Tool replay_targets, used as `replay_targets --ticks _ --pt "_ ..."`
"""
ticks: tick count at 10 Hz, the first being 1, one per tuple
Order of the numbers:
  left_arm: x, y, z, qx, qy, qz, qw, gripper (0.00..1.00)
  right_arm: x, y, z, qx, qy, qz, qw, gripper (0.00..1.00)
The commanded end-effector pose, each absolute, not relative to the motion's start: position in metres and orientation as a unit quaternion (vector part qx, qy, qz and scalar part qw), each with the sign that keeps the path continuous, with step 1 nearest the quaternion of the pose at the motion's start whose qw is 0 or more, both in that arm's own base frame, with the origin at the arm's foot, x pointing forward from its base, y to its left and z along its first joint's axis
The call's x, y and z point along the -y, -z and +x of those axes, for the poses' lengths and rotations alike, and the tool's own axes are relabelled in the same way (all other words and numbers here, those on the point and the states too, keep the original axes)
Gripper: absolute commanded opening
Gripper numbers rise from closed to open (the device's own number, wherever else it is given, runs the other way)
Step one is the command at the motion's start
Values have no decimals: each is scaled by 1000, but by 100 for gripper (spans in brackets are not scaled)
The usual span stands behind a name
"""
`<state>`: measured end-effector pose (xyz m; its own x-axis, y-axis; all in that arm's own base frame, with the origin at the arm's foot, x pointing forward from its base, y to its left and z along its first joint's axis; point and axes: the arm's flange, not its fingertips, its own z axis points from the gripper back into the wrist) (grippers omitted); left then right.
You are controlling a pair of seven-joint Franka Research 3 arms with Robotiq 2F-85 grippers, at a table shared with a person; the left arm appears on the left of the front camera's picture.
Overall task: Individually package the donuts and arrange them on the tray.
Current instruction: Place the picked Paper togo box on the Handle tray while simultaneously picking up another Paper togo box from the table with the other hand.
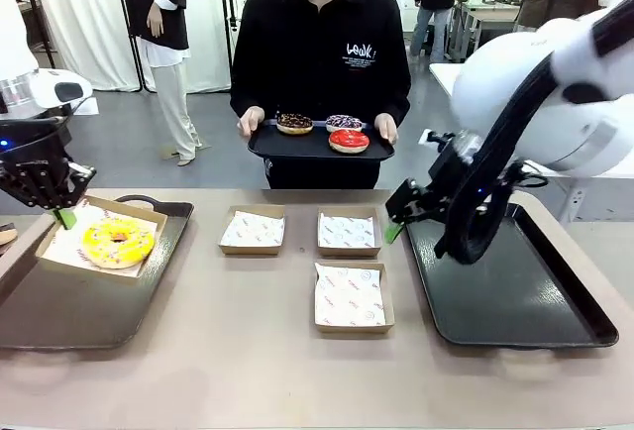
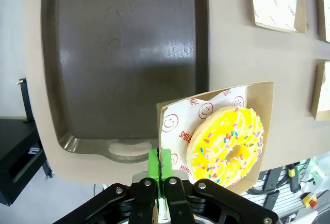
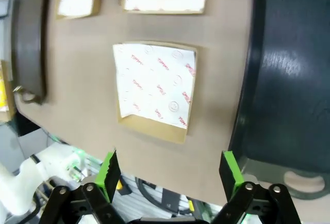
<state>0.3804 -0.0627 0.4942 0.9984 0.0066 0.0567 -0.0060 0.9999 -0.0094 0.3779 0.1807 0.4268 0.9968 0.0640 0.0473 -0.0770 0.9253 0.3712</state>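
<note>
Red print covers the white paper (image 2: 178, 115) lining the cardboard box (image 2: 262, 94): smiley faces in circles and a short word that seems to read SMILE. The same red-printed paper lines three more boxes (image 1: 348, 232) lying apart on the table (image 1: 248, 351), though their print is too small to read. The person's black top (image 1: 317, 44) carries small white lettering on the chest, roughly "Lowk!"

The yellow donut (image 2: 206, 141), scattered with coloured sprinkles, lies in the lined box, just beyond the left gripper (image 2: 160, 167). That gripper's green pads are pressed together on the near edge of the box, so the donut sits right past the fingertips. From the front, the left gripper (image 1: 63, 214) holds the box at its far left corner over the far end of the left tray (image 1: 99, 311).

The right gripper (image 3: 170, 175) has its fingers spread wide apart, gripping nothing, above the table edge beside the right tray (image 3: 294, 79). Across the table the person holds a small tray (image 1: 297, 148) with the chocolate donut (image 1: 294, 123), the purple-and-white donut (image 1: 344, 122) and the red donut (image 1: 349, 141)
</note>
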Motion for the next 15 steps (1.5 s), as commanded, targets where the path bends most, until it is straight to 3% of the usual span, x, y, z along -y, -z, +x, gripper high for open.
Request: replay_targets --ticks 1,8,9,10,15 --pt "35 -487 369 31 9 12 999 1 -214 -420 383 0 6 133 991 100" --pt "4 -447 365 28 13 20 999 1 -254 -359 382 10 22 74 997 100" --pt "7 -445 365 38 4 28 999 1 -255 -357 385 56 51 54 996 100" --pt "10 -454 366 17 4 13 1000 1 -246 -367 379 1 10 90 996 100" --pt "10 -450 366 19 5 14 1000 1 -248 -365 381 8 16 81 997 100"
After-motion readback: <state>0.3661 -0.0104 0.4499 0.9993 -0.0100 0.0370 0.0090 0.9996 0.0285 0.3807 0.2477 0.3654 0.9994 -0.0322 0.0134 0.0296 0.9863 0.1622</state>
